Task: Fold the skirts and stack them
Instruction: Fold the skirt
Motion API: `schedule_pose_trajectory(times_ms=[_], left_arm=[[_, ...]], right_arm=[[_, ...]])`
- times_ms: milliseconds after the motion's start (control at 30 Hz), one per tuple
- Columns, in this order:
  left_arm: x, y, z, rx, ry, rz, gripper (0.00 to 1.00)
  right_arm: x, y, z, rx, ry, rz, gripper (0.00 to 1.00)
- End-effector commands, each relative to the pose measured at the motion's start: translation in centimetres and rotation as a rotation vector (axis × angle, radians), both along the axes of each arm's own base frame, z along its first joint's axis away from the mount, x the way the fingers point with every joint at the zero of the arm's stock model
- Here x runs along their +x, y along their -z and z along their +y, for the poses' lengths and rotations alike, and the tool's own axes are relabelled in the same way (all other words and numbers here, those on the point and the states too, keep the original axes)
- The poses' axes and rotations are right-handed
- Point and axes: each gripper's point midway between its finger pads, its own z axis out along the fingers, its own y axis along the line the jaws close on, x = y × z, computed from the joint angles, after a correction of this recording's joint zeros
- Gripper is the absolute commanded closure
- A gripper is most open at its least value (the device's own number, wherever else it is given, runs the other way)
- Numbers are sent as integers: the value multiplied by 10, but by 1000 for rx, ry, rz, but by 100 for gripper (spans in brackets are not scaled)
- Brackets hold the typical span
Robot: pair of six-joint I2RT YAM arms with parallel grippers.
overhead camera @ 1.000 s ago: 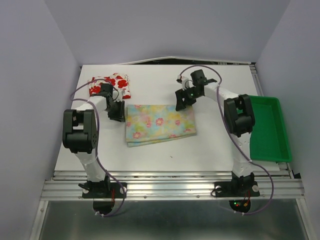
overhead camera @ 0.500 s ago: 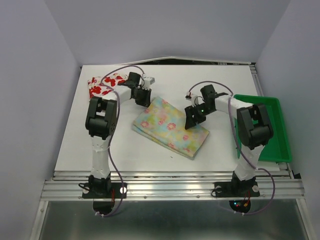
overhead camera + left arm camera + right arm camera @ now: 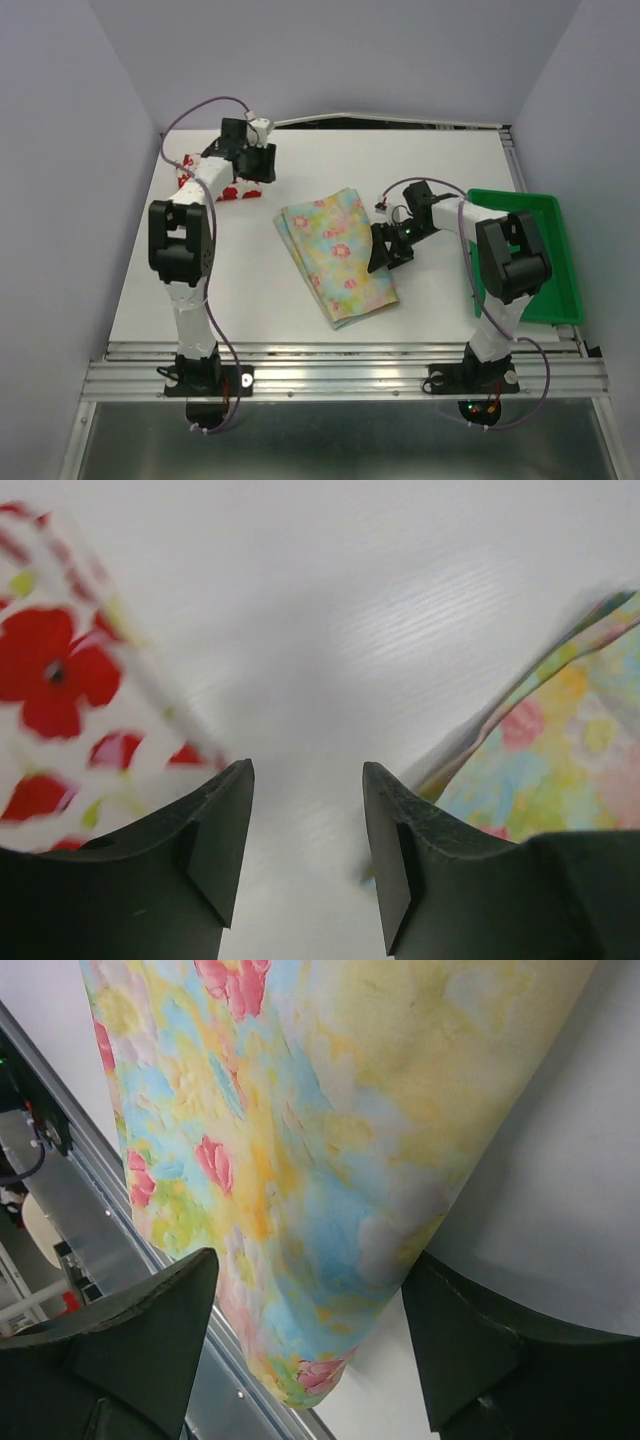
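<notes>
The pale yellow pastel-floral skirt [image 3: 337, 255] lies folded at the table's middle, slanting toward the near edge. It fills the right wrist view [image 3: 300, 1110]. My right gripper [image 3: 380, 252] sits at its right edge, open wide [image 3: 310, 1350], with the cloth's edge showing between the fingers [image 3: 150, 1330]. The white skirt with red flowers [image 3: 190, 172] lies at the far left, partly hidden by my left arm. My left gripper [image 3: 260, 172] hovers at its right side, open [image 3: 305, 850], with bare table between the jaws. In the left wrist view the red-flower skirt [image 3: 60, 680] is at the left and the pastel one [image 3: 570, 740] at the right.
A green plastic tray [image 3: 545, 300] stands at the table's right edge, beside my right arm. Grey walls close in the table on the left, back and right. A metal rail [image 3: 340, 375] runs along the near edge.
The pastel skirt has swung round and now points toward the near edge. My left gripper left its corner, moved back-left over the red-flower skirt and opened. My right gripper followed the cloth nearer.
</notes>
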Motion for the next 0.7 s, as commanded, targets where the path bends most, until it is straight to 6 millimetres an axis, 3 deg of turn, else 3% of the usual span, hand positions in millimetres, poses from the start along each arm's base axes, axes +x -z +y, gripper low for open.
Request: schedule_pose_trajectory(times_ms=[0,67,100,167,200,400,667], left_arm=[[-56,-77,57,41,-57,-107,42],[-91,-74,57,35,-22,-64,44],[-115,-46,56,28,-3,19,46],[-140,-32,44,-41,36,83,50],[-158,-15,41,-58,48,132,53],[-178,32,26,-108,63,281,65],[-159,59,-1,-182,94,362,73]], right_arm=[[2,1,-5,-33,51,16,21],[-8,5,-4,-20,63,61,24],[-8,7,-2,-11,76,74,25],[-15,11,-1,1,96,115,26],[-14,13,0,3,107,119,26],[-24,23,2,6,181,207,27],[-25,29,13,73,279,270,28]])
